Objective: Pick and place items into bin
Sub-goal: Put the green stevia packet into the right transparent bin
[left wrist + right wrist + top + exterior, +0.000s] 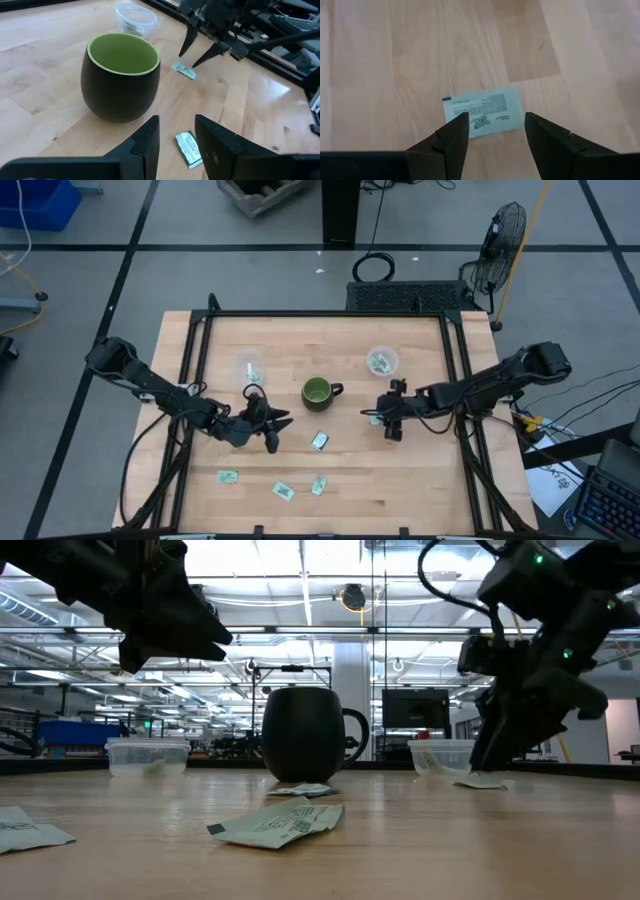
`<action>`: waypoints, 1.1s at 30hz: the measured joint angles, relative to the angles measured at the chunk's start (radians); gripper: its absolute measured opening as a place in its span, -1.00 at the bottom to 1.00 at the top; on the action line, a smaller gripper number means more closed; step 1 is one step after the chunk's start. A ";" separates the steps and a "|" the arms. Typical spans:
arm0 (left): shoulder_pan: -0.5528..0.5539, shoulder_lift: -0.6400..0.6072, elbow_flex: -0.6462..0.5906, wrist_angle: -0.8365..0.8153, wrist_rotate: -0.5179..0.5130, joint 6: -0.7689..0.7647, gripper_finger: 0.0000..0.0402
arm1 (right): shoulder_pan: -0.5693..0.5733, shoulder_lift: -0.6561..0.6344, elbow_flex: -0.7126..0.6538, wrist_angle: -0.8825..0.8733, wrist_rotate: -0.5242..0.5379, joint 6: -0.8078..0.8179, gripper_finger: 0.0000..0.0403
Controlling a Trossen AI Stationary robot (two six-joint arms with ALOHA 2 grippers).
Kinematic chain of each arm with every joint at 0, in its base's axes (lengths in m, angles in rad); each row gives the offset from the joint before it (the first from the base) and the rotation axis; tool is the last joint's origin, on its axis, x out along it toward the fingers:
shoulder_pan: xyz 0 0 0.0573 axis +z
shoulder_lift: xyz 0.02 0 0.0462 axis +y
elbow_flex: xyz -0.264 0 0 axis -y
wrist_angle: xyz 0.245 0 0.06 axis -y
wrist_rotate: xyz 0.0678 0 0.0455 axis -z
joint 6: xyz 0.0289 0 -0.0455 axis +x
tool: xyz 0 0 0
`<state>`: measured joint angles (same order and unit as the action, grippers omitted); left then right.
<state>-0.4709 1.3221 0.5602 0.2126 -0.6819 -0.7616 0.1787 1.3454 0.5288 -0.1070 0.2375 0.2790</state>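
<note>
Several small pale green packets lie flat on the wooden table: one [320, 440] in front of the green mug [318, 392], three [228, 476] [283, 491] [318, 484] near the front edge, and one [482, 116] under my right gripper. My right gripper [492, 132] is open. It points down with a finger on either side of that packet [480, 781], close above it. My left gripper [175, 135] is open and empty. It hangs above the table left of the mug [122, 75] and points at the packet [189, 147] in front of the mug.
Two clear plastic bins stand behind the mug, one to its left [250, 366] and one to its right [382, 361], each with something pale inside. A black frame [325, 313] runs round the table's edges. The mug stands between the two grippers.
</note>
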 joint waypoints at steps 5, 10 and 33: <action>0.000 0.000 0.000 -0.001 0.000 0.000 -0.36 | 0.000 0.091 -0.011 0.099 0.021 -0.022 -0.09; 0.000 0.000 0.000 -0.001 0.000 -0.001 -0.36 | 0.000 0.172 -0.008 0.130 0.061 -0.016 -0.18; 0.000 0.000 0.000 -0.007 0.000 -0.002 -0.36 | -0.013 0.125 -0.012 0.201 -0.018 -0.057 -0.99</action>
<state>-0.4709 1.3221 0.5602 0.2058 -0.6815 -0.7631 0.1655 1.4708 0.5171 0.0942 0.2197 0.2222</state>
